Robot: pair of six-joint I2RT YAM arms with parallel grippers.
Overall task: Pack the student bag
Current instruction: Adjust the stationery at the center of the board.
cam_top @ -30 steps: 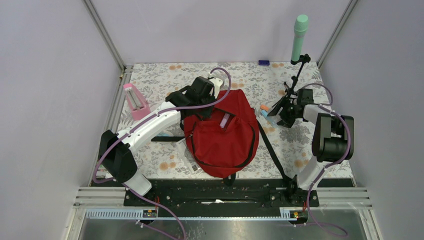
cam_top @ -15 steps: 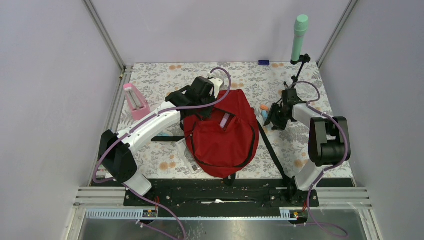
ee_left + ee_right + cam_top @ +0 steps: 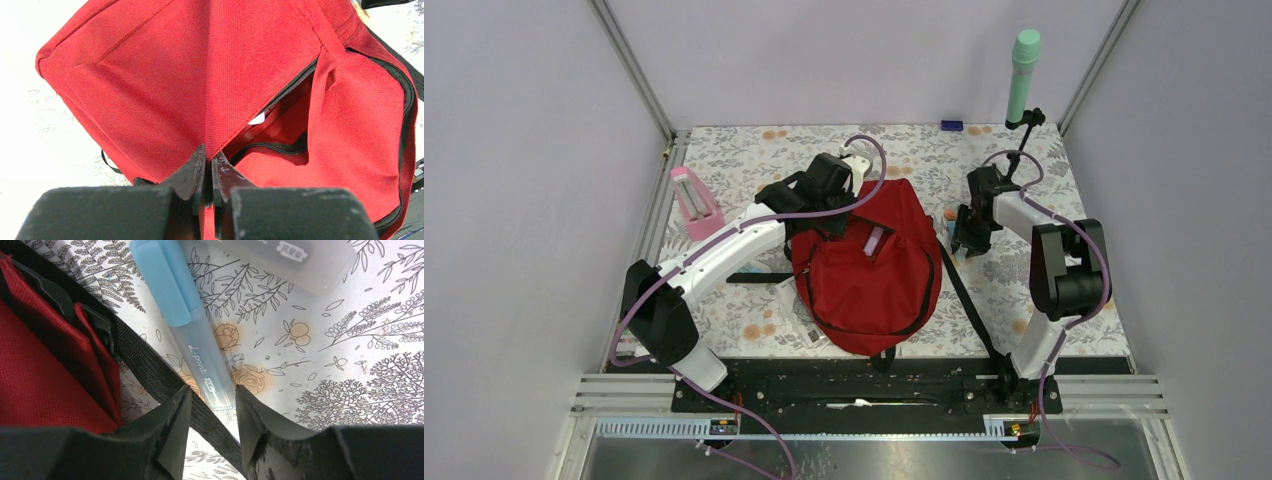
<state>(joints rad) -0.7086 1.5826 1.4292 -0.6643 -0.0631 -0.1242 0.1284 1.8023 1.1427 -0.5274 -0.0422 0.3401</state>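
Observation:
The red student bag (image 3: 869, 270) lies in the middle of the table with its zip open. My left gripper (image 3: 839, 188) is shut on the bag's upper fabric edge (image 3: 235, 90) and holds it up, showing the dark opening (image 3: 280, 130). My right gripper (image 3: 964, 240) hovers low just right of the bag. Its jaws (image 3: 212, 395) stand apart, one on each side of the end of a pale blue highlighter pen (image 3: 200, 340) lying on the cloth. Neither finger visibly touches the pen. A black bag strap (image 3: 150, 365) runs under the left finger.
A second highlighter pen, with an orange cap, lies just beyond the blue one. A pink case (image 3: 694, 203) sits at the left, a green cylinder on a black stand (image 3: 1024, 75) at the back right, and a small blue object (image 3: 951, 126) by the back wall. White items (image 3: 799, 320) poke out under the bag.
The right arm has swung left toward the bag and lowered over the blue pen, and its jaws have narrowed. The left gripper and the bag have not moved.

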